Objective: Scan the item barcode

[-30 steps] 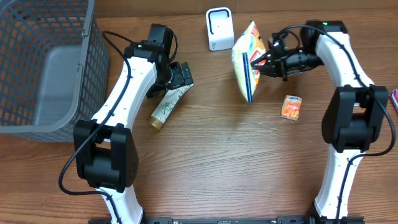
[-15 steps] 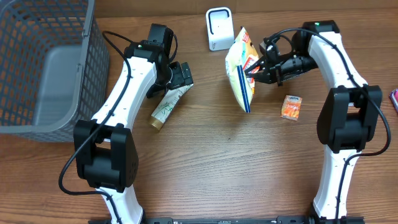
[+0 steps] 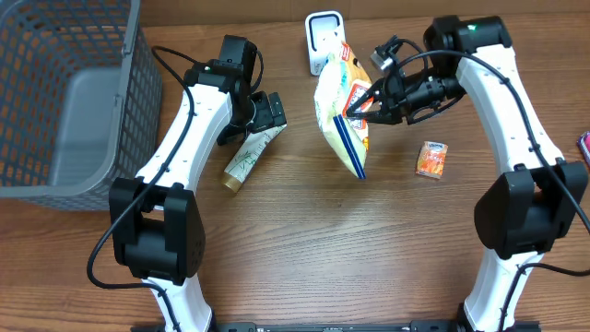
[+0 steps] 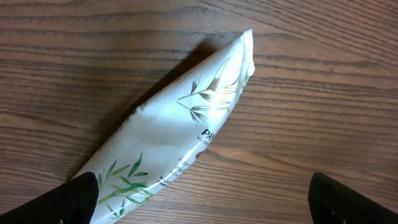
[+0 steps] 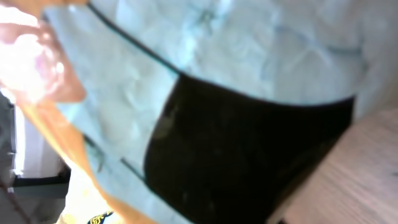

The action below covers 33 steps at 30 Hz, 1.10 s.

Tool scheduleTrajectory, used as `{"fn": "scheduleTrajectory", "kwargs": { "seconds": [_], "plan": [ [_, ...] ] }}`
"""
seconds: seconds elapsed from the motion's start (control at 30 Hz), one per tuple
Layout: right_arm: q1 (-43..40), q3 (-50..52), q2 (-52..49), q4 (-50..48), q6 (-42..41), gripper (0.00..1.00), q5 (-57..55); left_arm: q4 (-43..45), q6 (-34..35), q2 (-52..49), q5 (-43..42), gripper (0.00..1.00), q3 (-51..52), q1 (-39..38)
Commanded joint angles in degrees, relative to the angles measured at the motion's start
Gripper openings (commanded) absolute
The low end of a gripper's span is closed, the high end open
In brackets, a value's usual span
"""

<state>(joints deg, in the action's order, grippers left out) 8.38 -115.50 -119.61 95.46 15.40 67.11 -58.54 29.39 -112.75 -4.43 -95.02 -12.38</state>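
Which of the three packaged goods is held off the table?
The yellow crinkly snack bag, pinched by the right gripper; the white leaf-printed tube and small orange carton lie on the wooden table.

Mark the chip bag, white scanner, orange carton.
chip bag (image 3: 335, 115), overhead view, middle of its front face.
white scanner (image 3: 321, 35), overhead view, its top face.
orange carton (image 3: 430, 159), overhead view, centre of its top.
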Motion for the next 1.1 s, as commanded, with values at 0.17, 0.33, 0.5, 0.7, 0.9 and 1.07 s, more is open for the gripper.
{"fn": "scheduleTrajectory", "kwargs": {
  "seconds": [0.17, 0.33, 0.5, 0.7, 0.9, 1.07],
  "plan": [
    [-0.33, -1.14, 0.59, -41.07, -32.57, 0.04, -24.65, 0.09, -1.09, 0.15, 0.39, 1.00, -1.07, -0.37],
    [1.03, -1.14, 0.48, -56.48, -43.98, 0.04, -43.87, 0.09, -1.09, 0.15, 0.39, 1.00, -1.07, -0.39],
    [5.09, -1.09, -1.01, -69.57, -47.15, 0.04, -56.70, 0.09, -1.07, 0.15, 0.39, 1.00, -1.07, -0.39],
    [11.87, -1.09, -6.73, -81.46, -47.19, 0.04, -72.83, 0.09, -1.07, 0.15, 0.39, 1.00, -1.07, -0.39],
    [13.20, -1.09, -13.49, -88.02, -47.19, 0.04, -74.20, 0.09, -1.07, 0.15, 0.39, 1.00, -1.07, -0.39],
    [12.31, -1.09, -15.23, -88.11, -47.15, 0.04, -78.23, 0.09, -1.07, 0.15, 0.39, 1.00, -1.07, -0.39]
  ]
}}
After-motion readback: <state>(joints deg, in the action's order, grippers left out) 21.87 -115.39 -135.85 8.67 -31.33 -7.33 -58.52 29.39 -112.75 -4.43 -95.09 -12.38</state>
